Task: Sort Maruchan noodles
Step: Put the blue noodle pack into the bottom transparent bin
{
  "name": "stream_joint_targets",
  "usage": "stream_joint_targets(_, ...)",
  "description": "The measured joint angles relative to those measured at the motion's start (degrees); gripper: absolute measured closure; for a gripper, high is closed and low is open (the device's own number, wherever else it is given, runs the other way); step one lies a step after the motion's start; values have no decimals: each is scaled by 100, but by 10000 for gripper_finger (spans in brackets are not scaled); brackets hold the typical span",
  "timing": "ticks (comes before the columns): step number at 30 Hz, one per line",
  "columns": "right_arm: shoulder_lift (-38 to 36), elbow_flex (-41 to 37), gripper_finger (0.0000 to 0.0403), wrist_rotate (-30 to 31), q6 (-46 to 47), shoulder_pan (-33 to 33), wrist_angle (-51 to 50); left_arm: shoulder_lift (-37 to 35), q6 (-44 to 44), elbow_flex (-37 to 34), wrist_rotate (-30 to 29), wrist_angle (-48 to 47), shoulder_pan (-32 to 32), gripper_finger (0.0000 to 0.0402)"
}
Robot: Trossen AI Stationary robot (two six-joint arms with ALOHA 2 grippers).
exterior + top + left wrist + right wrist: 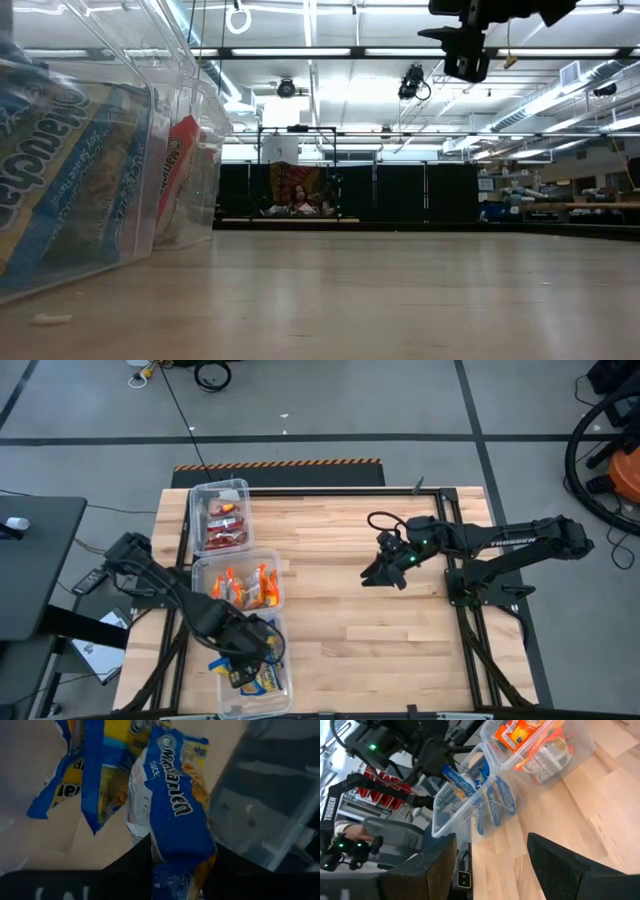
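Three clear bins stand along the table's left side. The far bin (pixel 221 518) holds red packets, the middle bin (pixel 243 587) orange ones (pixel 520 732), and the near bin (pixel 262 682) blue-and-yellow ones (pixel 102 775). My left gripper (pixel 244 657) hangs over the near bin, shut on a blue-and-yellow Maruchan packet (pixel 175 815). My right gripper (pixel 386 572) is open and holds nothing, raised above the table's middle right (pixel 466 45), its fingers (pixel 555 865) pointing toward the bins. My left gripper pinches the blue-and-yellow packet between its two fingers (pixel 132 862) at one short end (pixel 177 870), coming from above and pointing down into the near bin. The rest of the packet (pixel 458 780) hangs below the fingers, over the other blue packets in that bin.
The bare wooden tabletop (pixel 380 650) stretches between the bins and the right arm. The near bin's clear wall (pixel 70 180) stands close to the low camera, with the middle bin (pixel 190 150) behind it. A black frame runs along the table's left and right sides.
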Motion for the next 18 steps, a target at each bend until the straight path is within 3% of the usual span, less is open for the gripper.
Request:
stream_joint_targets(5,0,0,154,-4,22,134,-3,277,-109,2,98,88,102,279)
stream_joint_targets(11,0,0,154,-16,35,340,-125,485,670,0,1037,887,99,279)
stream_joint_targets(18,0,0,154,72,-56,511,-259,640,1395,13,675,1006,45,279)
